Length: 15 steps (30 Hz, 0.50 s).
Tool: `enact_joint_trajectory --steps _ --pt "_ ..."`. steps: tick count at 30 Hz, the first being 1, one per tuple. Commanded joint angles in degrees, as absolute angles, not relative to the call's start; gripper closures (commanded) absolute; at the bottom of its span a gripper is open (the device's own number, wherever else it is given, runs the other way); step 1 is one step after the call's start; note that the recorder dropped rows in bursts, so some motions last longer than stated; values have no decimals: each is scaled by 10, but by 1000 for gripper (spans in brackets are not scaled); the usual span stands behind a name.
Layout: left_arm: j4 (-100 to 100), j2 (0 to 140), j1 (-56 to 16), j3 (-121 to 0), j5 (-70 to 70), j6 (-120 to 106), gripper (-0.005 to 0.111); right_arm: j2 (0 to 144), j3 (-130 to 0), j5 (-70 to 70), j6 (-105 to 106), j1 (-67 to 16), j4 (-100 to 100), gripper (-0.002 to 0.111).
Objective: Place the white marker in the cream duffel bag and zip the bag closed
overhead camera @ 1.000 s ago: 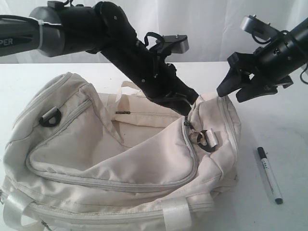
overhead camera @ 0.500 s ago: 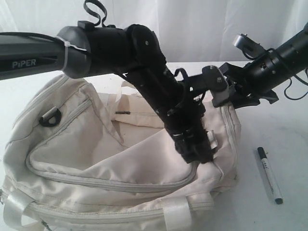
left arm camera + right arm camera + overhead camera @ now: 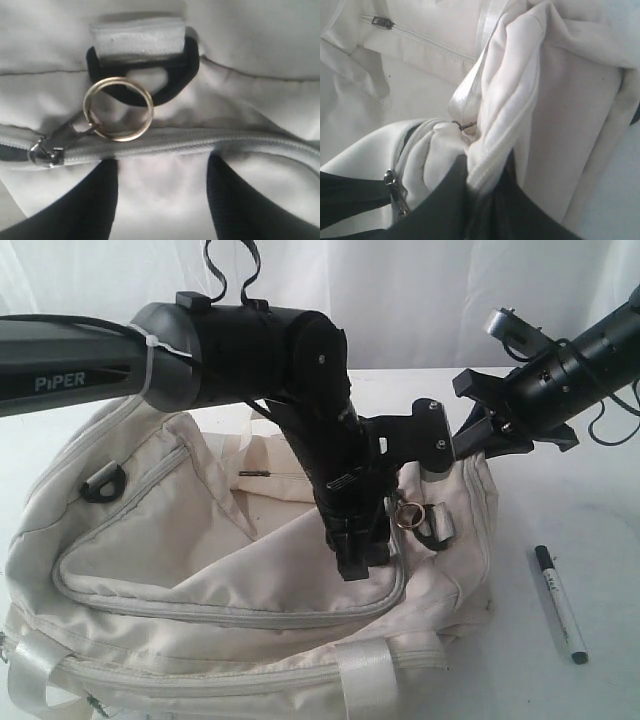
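The cream duffel bag [image 3: 200,570] lies with its top flap sagging and the inner pocket zip showing. On the table right of the bag lies the white marker [image 3: 558,603], held by nothing. My left gripper [image 3: 360,560] [image 3: 161,162] points down onto the flap near the bag's right end. It is open, its black fingers [image 3: 95,200] straddling fabric just below the grey zipper. The metal ring pull [image 3: 118,109] [image 3: 408,512] sits beyond the fingertips, ungripped. My right gripper [image 3: 478,438] [image 3: 487,170] is shut on the fabric edge at the bag's right end.
A black D-ring buckle [image 3: 145,75] on webbing sits just past the ring pull, and another [image 3: 104,483] at the bag's left end. A cream handle strap [image 3: 366,680] crosses the front. White table surface [image 3: 590,510] lies right of the bag around the marker.
My left gripper dropped from above the bag's right end onto the flap, then shifted left, uncovering the ring pull. My right gripper moved in and closed on the bag's end.
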<state>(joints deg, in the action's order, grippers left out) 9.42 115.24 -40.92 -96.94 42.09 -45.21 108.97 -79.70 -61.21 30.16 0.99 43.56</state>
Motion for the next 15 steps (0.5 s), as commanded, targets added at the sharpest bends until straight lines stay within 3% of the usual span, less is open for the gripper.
enact_joint_trajectory --steps 1,7,15 --pt "118 1142 -413 -966 420 -446 52 1092 -799 -602 308 10 442 100" --pt "119 1112 -413 -966 468 -452 52 1092 -799 -600 309 10 441 100" --pt "195 1140 -413 -966 413 -548 52 1092 -799 -592 309 10 441 100"
